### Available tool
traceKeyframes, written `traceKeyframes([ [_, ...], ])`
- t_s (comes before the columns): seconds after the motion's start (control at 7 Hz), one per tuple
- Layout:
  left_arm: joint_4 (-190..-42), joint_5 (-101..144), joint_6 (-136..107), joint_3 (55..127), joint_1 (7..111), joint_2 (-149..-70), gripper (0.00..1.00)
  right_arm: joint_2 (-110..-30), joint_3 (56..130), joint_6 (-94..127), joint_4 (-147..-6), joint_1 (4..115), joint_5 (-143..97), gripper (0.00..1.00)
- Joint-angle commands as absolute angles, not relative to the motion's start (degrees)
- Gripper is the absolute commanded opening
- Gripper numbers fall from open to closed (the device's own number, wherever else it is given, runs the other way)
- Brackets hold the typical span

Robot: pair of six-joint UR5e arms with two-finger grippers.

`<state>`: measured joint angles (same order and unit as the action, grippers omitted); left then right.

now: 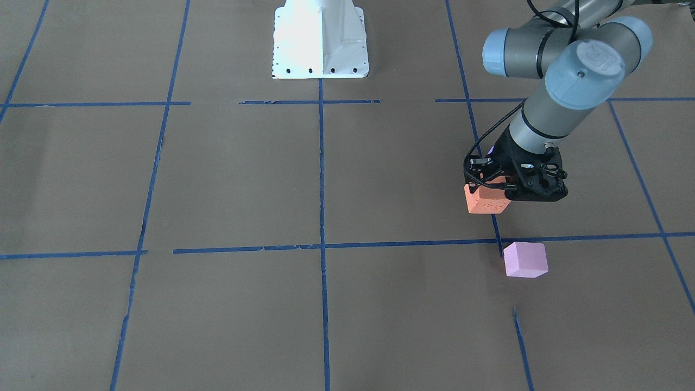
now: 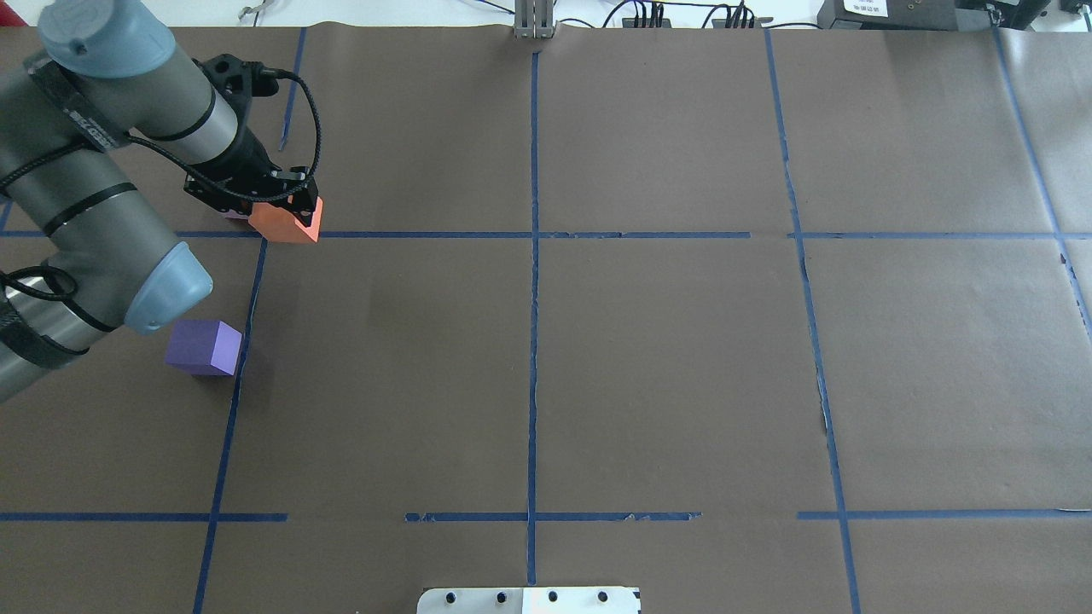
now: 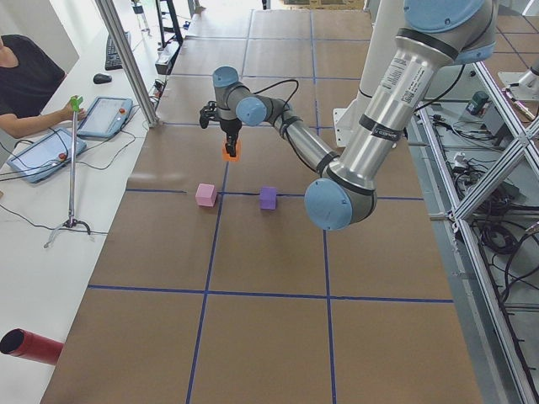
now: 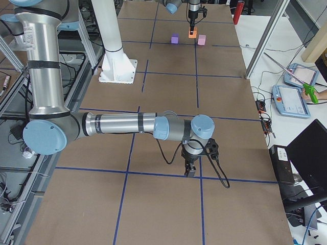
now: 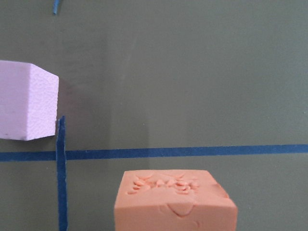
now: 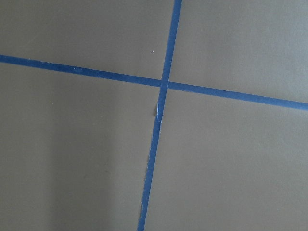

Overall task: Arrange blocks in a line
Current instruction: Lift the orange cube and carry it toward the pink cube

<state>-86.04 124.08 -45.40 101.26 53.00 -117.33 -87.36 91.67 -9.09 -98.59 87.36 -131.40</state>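
Right of frame, the left gripper (image 1: 490,187) clenched the orange block (image 1: 485,203); it probably needed lowering level between pink block (image 1: 524,259) and purple block (image 2: 205,346).

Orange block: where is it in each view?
Front-facing: right of centre, the orange block in the left gripper.
Overhead: upper left.
Exterior left: upper part, left of centre.
Exterior right: near the top edge.
Left wrist: bottom centre.
Right wrist: not in it.
Landmark: the pale pink block close by, not touching.
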Motion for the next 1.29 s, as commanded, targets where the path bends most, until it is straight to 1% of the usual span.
traceKeyframes([
  [0.0,-85.2,124.1,-37.2,101.4,54.0,-114.2,0.0,-87.4,91.7,-9.1,-98.6,87.4,-131.4,1.0],
  [0.29,-87.8,124.5,-32.4,100.5,56.9,-109.7,0.0,-87.4,91.7,-9.1,-98.6,87.4,-131.4,1.0],
  [0.43,-89.9,124.9,-32.5,98.0,58.2,-109.1,0.0,-87.4,91.7,-9.1,-98.6,87.4,-131.4,1.0],
  [0.86,-94.1,128.7,-33.3,90.6,57.9,-109.9,0.0,-87.4,91.7,-9.1,-98.6,87.4,-131.4,1.0],
  [1.14,-96.7,129.6,-36.3,88.5,57.5,-110.3,0.0,-87.4,91.7,-9.1,-98.6,87.4,-131.4,1.0],
])
